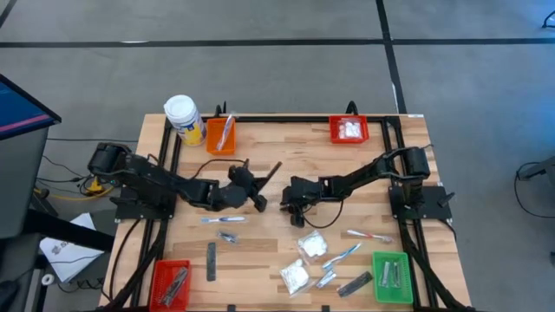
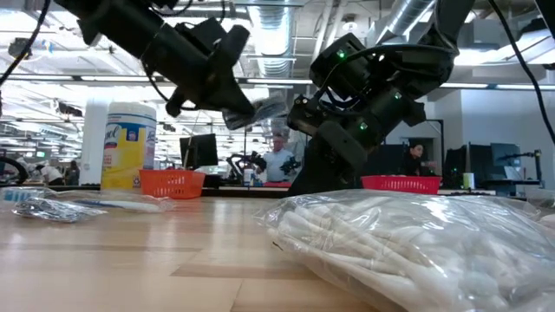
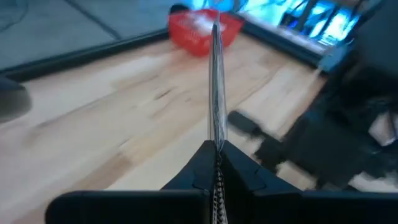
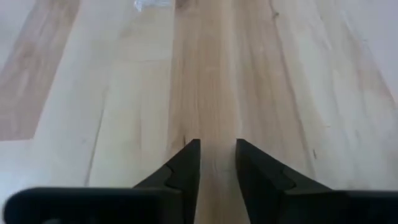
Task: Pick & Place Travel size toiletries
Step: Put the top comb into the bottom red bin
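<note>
the left gripper (image 1: 260,195) is squeezed tight on a thin flat bar (image 3: 216,81), held up over the middle of the table (image 1: 260,147). the right gripper (image 4: 217,163) close beside it is a little open and holds nothing. i think the bar should stay pinched till it is over a bin

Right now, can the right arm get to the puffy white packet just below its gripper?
Probably yes. The right gripper is open and empty, the white packet lies close by on bare table, and nothing stands between them.
</note>
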### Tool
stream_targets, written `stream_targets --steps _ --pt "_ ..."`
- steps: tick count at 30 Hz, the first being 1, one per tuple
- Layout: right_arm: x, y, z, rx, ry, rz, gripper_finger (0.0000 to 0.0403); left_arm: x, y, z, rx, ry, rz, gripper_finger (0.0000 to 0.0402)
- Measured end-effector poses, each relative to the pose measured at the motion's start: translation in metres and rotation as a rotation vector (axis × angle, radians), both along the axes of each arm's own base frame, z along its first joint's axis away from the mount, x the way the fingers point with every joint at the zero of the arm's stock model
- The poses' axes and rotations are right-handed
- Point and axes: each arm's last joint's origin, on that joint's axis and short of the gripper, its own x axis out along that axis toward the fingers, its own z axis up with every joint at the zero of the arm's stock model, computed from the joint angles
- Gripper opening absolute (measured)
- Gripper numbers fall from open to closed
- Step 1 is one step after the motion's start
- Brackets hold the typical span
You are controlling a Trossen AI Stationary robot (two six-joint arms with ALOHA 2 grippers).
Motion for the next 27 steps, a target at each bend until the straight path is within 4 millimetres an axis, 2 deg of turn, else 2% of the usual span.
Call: stream_targets --steps 7,15,18,21,27 --pt "0.001 0.001 0.002 0.047 -0.019 0.019 0.0100 -0.004 -0.006 0.005 0.046 -0.039 -0.013 0.0005" --pt "0.000 0.004 0.025 0.134 -0.175 0.078 0.0098 -0.002 -0.016 0.013 0.099 -0.078 -0.071 0.0005" --pt "-0.009 0.005 0.035 0.158 -0.245 0.080 0.0098 -0.002 -0.023 0.017 0.134 -0.101 -0.109 0.0005" --pt "-0.022 0.004 0.055 0.174 -0.371 0.083 0.0098 -0.002 -0.033 0.024 0.186 -0.138 -0.158 0.0005" --pt "-0.058 0.004 0.087 0.177 -0.566 0.100 0.0098 -0.006 -0.053 0.039 0.284 -0.215 -0.241 0.0005"
